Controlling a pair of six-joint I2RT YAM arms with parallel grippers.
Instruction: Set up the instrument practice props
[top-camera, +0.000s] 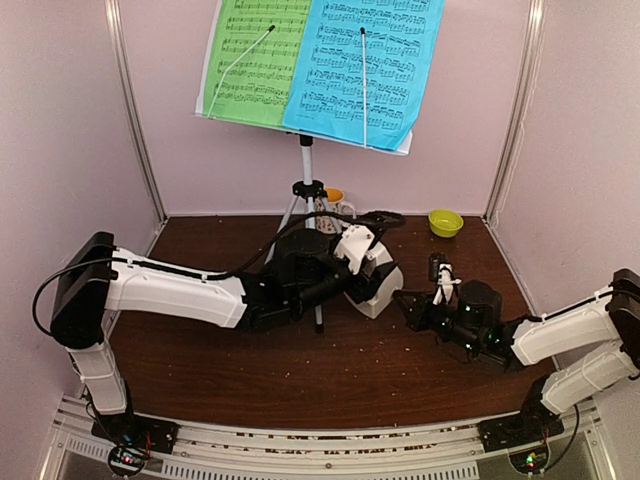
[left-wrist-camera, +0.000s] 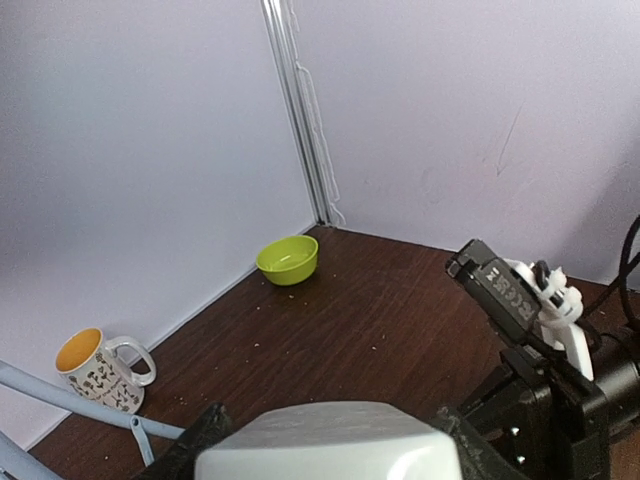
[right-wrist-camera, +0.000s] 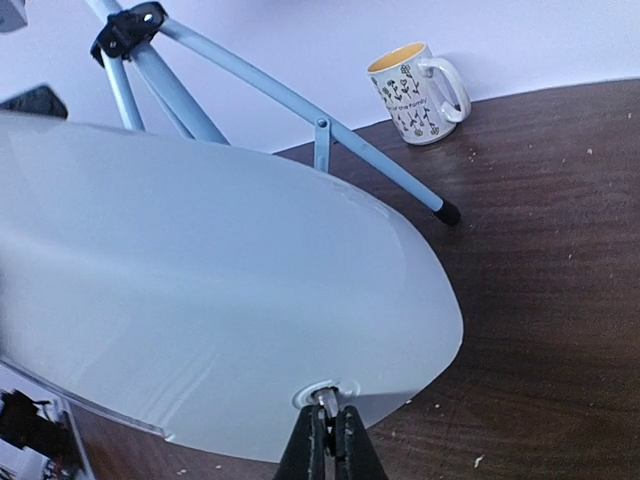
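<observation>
Held above the dark brown wooden table (top-camera: 300, 370), the white pyramid-shaped plastic metronome (top-camera: 380, 292) sat between the two grippers. The left gripper (top-camera: 370, 270) had its fingers spread wide around the smooth, rounded body of the metronome and held it from both sides. The right gripper (right-wrist-camera: 325, 412) had its thin black fingers (right-wrist-camera: 345, 445) pressed fully together. Their tips met at a small metal pin in a round recess on the edge of the milky, glossy cover; whether the pin itself was pinched, I could not tell.

Just beyond the right fingertips, past the cover, a pale tubular metal leg ended in a black rubber foot on the wood. It belonged to the music stand on a silver tripod (top-camera: 306, 165), which stood upright behind both grippers. High on the stand, the green paper music sheet (top-camera: 255, 60) and the blue paper music sheet (top-camera: 370, 70) lay side by side, each under a thin white wire.

Farther beyond the fingers, near the back wall, stood a patterned ceramic mug with orange inside (right-wrist-camera: 415, 85) and a small round lime-green bowl (left-wrist-camera: 288, 260).
</observation>
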